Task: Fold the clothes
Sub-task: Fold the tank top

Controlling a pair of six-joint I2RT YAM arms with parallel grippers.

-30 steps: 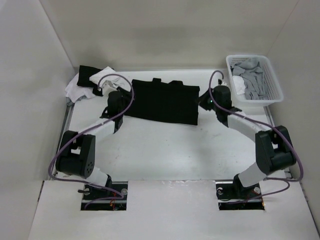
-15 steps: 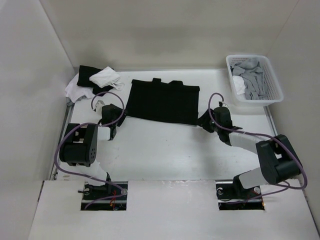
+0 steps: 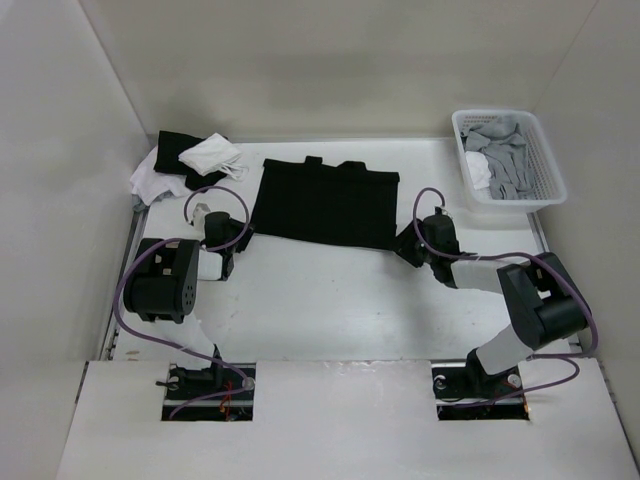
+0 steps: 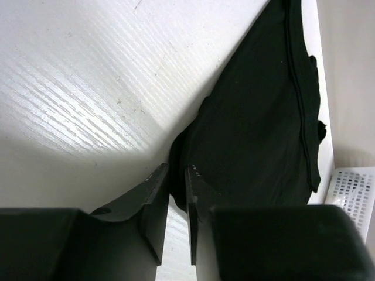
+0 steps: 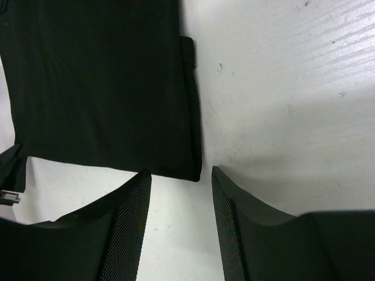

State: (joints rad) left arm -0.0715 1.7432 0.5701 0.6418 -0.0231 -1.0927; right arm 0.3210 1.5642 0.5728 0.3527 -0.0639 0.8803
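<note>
Elbows of both arms sit drawn back toward the near edge, forearms reaching low over the counter (image 3: 330, 300) to the near corners of the clothes (image 3: 325, 205). The black garment lies spread flat on the far middle of the counter, its small tabs along the far edge.

The left pincer (image 3: 232, 240) is at the near-left corner. From its wrist camera, the left pincer (image 4: 176, 172) has its fingers almost pressed together, and a bunched fold of the clothes (image 4: 258, 117) is nipped between the tips.

The right pincer (image 3: 408, 245) is at the near-right corner. In its wrist view the right pincer (image 5: 180, 171) is a little under half open. The corner of the clothes (image 5: 99, 76) lies flat just ahead of the gap between the tips, touching neither finger.

From above, wrists and purple cables cover both sets of fingertips. In the left wrist view the fold is black against black fingers, so how deep it sits is hard to make out. The right wrist view cuts the garment off at the top and left edges.

A heap of black and white cloths (image 3: 190, 160) lies at the far left, and a white basket (image 3: 510, 205) of grey garments (image 3: 505, 155) at the far right, both apart from the clothes.
</note>
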